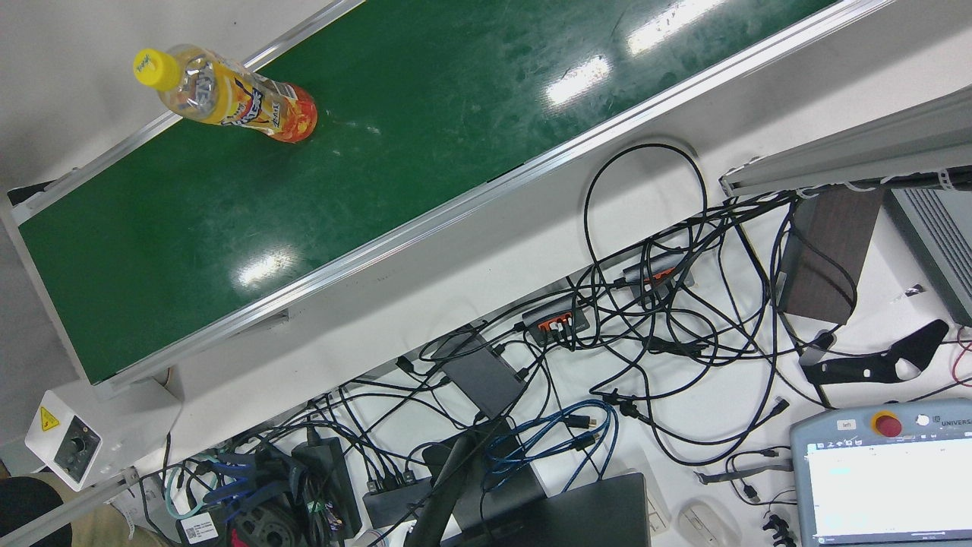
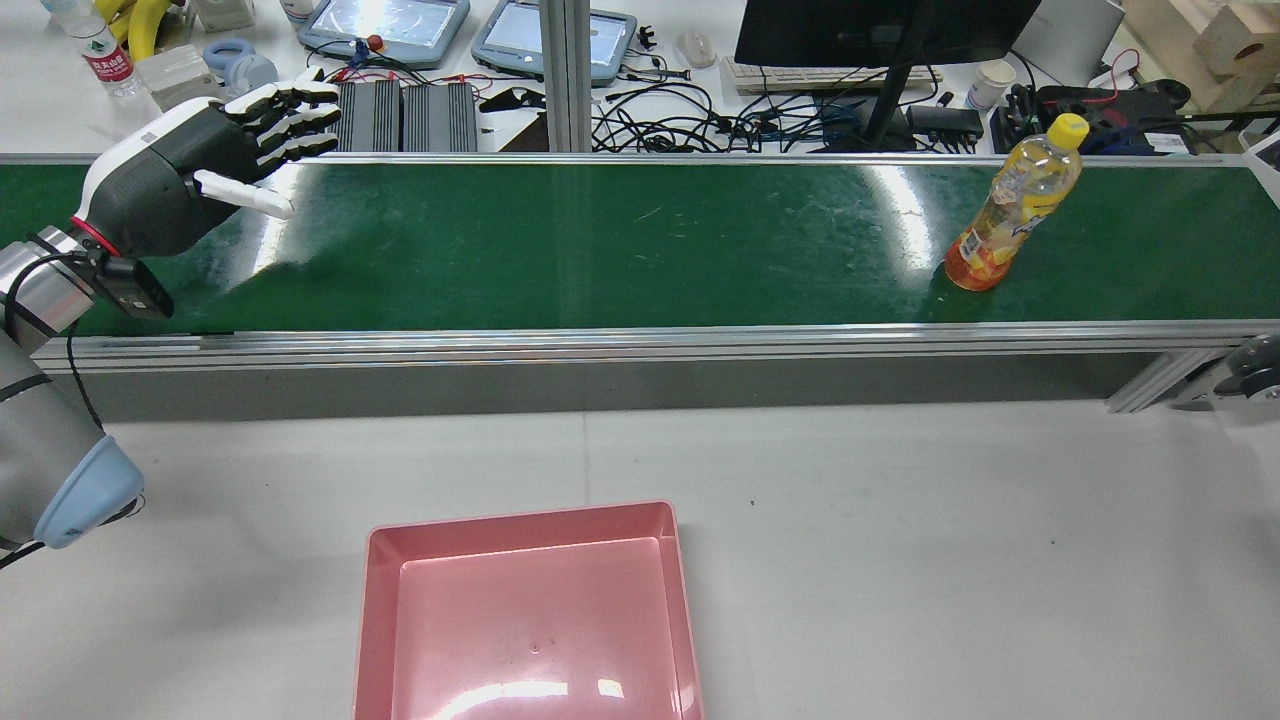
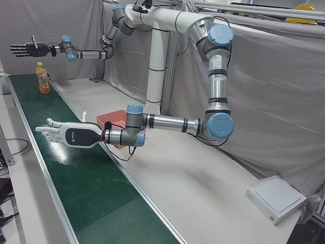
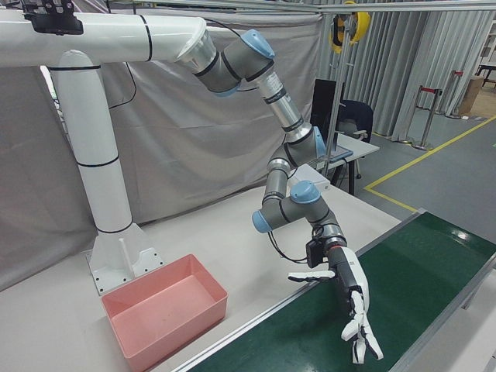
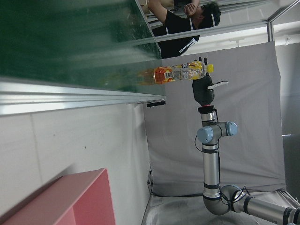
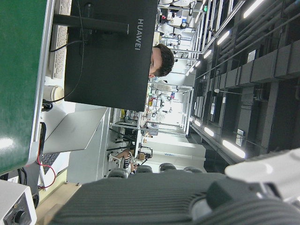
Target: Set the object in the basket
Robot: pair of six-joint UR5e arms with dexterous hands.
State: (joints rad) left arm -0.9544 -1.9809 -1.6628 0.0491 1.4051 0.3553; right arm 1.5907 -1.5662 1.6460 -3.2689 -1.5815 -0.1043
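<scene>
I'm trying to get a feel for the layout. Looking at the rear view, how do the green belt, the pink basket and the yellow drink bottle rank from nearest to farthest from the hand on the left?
From the left hand:
1. Green belt, directly beneath it.
2. Pink basket, on the white table, bottom centre.
3. Yellow drink bottle, upright at the belt's far right end.

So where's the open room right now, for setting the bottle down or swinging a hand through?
The pink basket is bare inside. The white table between basket and belt rail is bare too. The green belt is free between the left hand and the bottle. Beyond the belt, cables and monitors crowd the desk.
</scene>
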